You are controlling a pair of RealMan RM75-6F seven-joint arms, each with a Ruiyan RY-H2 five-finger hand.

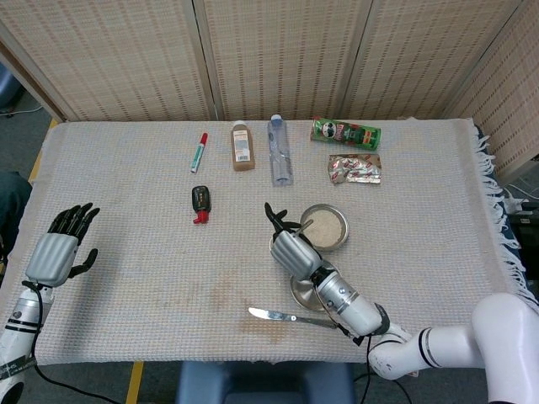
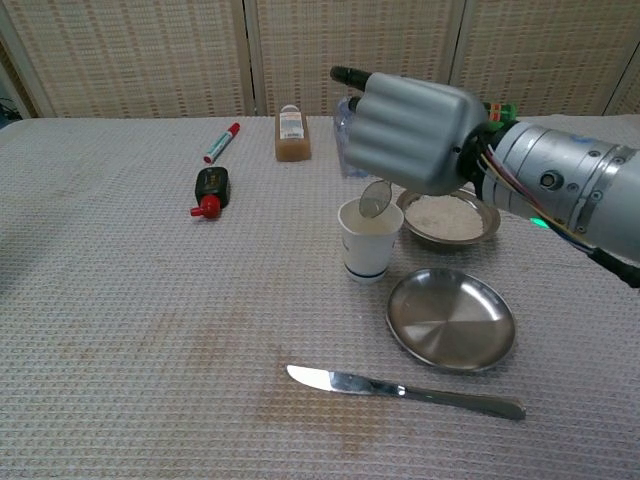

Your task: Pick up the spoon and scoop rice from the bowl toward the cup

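Observation:
My right hand (image 2: 415, 130) holds the metal spoon (image 2: 375, 198) steeply tilted, its scoop dipping into the mouth of the white paper cup (image 2: 368, 243). In the head view the same right hand (image 1: 291, 250) covers most of the cup, and a bit of the spoon handle (image 1: 305, 225) sticks out toward the bowl. The steel bowl of rice (image 2: 450, 217) (image 1: 325, 225) stands just right of the cup. Far off at the table's left edge, my left hand (image 1: 57, 252) hovers with its fingers apart, holding nothing.
An empty steel plate (image 2: 450, 320) lies in front of the bowl, a table knife (image 2: 400, 388) nearer still. Along the back lie a marker (image 1: 199, 152), a brown bottle (image 1: 242, 146), a clear bottle (image 1: 279, 151), a green can (image 1: 345, 133) and a snack packet (image 1: 354, 168). A black-and-red object (image 1: 200, 203) lies left of the cup.

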